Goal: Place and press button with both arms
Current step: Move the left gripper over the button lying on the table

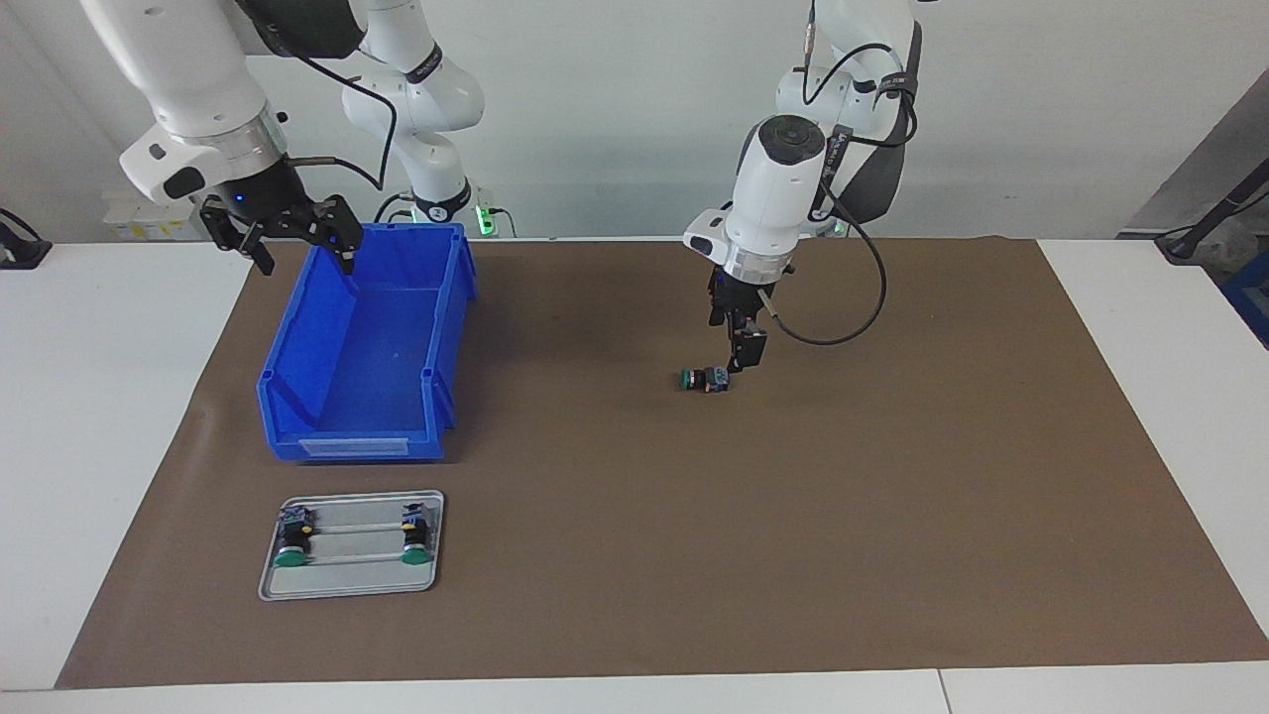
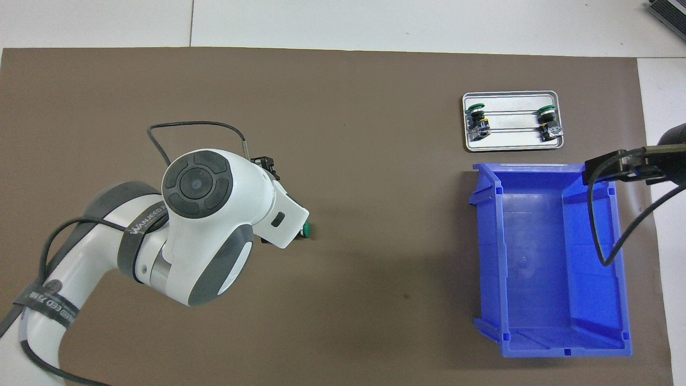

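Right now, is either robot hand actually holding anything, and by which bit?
Nothing is clearly held. The left gripper is down at the contact-block end of the button lying on the mat, whether gripping cannot be told. The right gripper hangs open over the blue bin, empty.

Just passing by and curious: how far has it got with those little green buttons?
Two buttons sit on the metal tray. The left tool is above a third button lying on the mat. The right tool waits open over the blue bin. Placing and pressing remain.
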